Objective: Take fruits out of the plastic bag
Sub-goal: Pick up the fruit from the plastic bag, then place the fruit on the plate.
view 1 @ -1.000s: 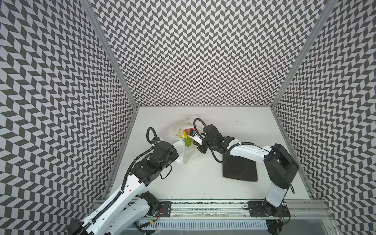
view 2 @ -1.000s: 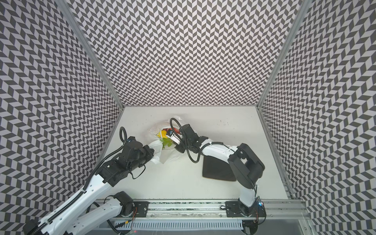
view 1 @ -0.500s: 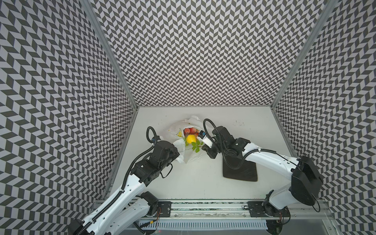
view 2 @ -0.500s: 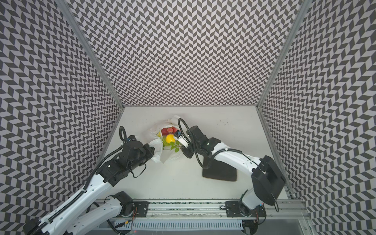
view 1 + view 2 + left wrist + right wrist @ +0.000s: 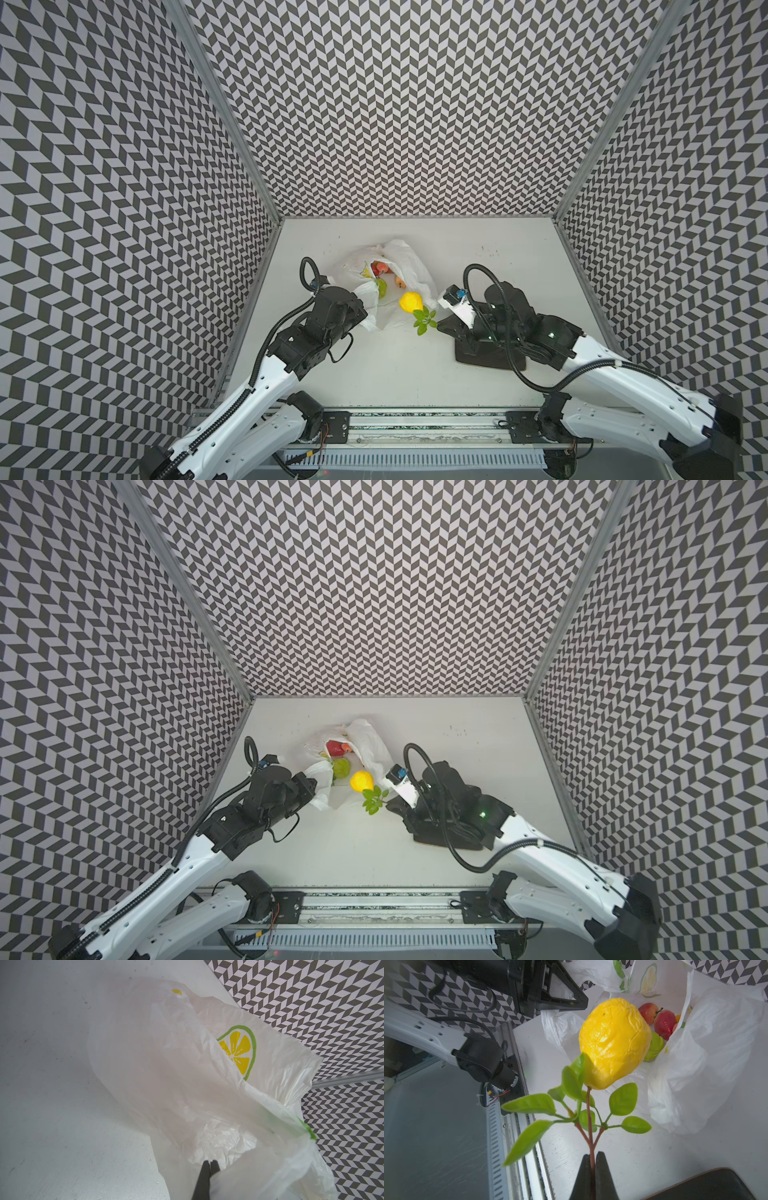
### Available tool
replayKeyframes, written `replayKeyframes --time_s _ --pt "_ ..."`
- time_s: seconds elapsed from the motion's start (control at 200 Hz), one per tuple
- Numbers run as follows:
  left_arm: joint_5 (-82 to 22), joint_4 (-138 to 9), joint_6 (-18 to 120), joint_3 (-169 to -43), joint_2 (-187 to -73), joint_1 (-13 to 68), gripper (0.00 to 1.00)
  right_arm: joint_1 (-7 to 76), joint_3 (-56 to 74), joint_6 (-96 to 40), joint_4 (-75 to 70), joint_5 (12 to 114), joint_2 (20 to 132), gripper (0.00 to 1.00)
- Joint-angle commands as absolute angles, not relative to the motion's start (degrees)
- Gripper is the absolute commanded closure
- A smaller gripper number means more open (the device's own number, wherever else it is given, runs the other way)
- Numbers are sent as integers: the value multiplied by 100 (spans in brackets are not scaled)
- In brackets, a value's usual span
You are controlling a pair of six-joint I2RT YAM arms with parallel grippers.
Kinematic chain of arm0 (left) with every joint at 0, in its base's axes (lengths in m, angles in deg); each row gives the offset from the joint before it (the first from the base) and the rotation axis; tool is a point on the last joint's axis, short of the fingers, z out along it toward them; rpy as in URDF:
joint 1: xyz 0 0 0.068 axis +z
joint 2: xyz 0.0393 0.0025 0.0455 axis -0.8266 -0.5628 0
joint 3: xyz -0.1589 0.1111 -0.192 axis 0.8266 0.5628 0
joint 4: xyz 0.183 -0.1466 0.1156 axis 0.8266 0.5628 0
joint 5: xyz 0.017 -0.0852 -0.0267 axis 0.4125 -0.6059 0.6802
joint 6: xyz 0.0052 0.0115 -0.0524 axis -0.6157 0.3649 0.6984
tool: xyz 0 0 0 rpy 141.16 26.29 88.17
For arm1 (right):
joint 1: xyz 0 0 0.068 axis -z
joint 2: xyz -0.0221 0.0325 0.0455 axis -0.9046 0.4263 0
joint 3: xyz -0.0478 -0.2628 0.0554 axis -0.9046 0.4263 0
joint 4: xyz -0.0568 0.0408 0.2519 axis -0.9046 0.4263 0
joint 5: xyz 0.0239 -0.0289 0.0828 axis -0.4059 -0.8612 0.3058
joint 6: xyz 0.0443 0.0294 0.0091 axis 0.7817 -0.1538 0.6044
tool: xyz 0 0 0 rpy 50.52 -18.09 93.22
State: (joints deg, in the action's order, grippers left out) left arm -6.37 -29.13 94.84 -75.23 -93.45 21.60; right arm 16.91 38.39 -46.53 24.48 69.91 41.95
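Pinches the reddish stem of the yellow lemon [image 5: 614,1043] between the closed right fingers [image 5: 603,1176], with the green leafy sprig [image 5: 572,1084] fanned out just past the tips. Holds the lemon at the open mouth of the plastic bag [image 5: 411,266], over its spread lower sheet on the bench [image 5: 395,374]. Grips a fold of the bag's edge in the closed left fingers [image 5: 202,1180]. Shows a green pear [image 5: 341,767] and red fruits [image 5: 664,1022] inside the bag, and a dark square plate [image 5: 708,1186] beneath the right arm.
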Motion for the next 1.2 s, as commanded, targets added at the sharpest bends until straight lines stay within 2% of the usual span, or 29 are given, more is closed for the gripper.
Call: replayKeyframes --time_s 0.0,0.175,0.32,0.481,0.601,0.896,1.192 --pt "-485 -3008 9392 -7443 -9327 2139 100 1678 4106 -3682 2202 6821 3439 100" --pt "-513 -3016 9329 -7452 -9341 2139 100 1687 3960 -2848 2712 5942 2568 100" --pt "-554 -3042 9307 -7387 -9332 2139 100 1687 4060 -1430 3195 4657 2168 100" --pt "-590 -3045 9307 -7334 -9304 2139 100 1709 4564 -104 3607 3836 2027 100" --pt "-572 -3014 9285 -7347 -9256 2139 100 1763 4961 23 3443 4020 2110 100" --pt "-620 -2977 9168 -7390 -9220 2139 100 2288 6081 -126 2561 5454 2470 100" --pt "-555 -2843 9210 -7391 -9104 2139 100 2879 6716 -227 2427 5991 2383 100"
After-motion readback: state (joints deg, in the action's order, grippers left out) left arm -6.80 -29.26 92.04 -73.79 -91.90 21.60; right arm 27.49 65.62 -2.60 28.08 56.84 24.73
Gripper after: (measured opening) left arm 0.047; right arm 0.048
